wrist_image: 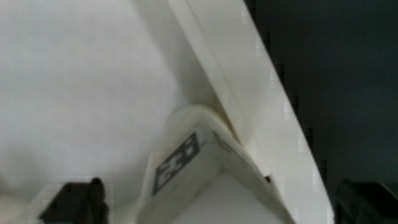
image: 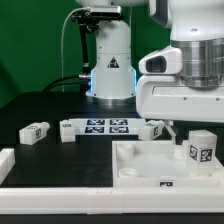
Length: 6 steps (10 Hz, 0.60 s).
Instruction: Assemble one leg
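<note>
White leg (image: 201, 150) upright on panel (image: 140, 163)

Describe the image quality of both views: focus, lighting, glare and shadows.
Exterior view: evenly lit, fairly sharp; the dark table contrasts hard with the white panel, whose surfaces wash out near white; a bluish glow shows on the arm's base. Wrist view: soft and blurred at close range; the panel's rim is dull grey-white, the tag on the leg is smeared, and the fingertips are dark silhouettes.
</note>
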{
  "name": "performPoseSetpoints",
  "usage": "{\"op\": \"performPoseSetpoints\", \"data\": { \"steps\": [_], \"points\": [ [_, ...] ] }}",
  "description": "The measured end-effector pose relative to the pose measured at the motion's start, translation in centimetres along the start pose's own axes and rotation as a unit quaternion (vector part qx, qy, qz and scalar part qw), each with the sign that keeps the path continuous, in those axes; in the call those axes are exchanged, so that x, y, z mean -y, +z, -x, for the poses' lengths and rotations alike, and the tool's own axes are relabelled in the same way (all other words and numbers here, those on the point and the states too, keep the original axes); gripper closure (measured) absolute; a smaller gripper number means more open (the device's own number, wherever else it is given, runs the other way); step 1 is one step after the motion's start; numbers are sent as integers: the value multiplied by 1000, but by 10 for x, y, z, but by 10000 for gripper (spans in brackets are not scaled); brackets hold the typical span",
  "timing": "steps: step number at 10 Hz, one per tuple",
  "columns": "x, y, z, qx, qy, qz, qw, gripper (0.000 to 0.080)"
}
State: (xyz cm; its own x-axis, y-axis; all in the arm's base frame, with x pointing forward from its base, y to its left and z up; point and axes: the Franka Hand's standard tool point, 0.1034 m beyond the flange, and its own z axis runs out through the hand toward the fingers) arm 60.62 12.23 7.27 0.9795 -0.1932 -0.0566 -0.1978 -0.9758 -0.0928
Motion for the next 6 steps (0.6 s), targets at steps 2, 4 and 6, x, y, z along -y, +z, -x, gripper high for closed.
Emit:
{"op": "performPoseSetpoints", "data": {
  "steps": [2, 4, 6],
  "points": [
    [0, 0, 0, -1, -126, 5, 992, 150],
    [-2, -2, -3, -3, -252, 12, 968, 150],
    [-3, -1, -3, -2, -278, 13, 960, 250]
  ]
}}
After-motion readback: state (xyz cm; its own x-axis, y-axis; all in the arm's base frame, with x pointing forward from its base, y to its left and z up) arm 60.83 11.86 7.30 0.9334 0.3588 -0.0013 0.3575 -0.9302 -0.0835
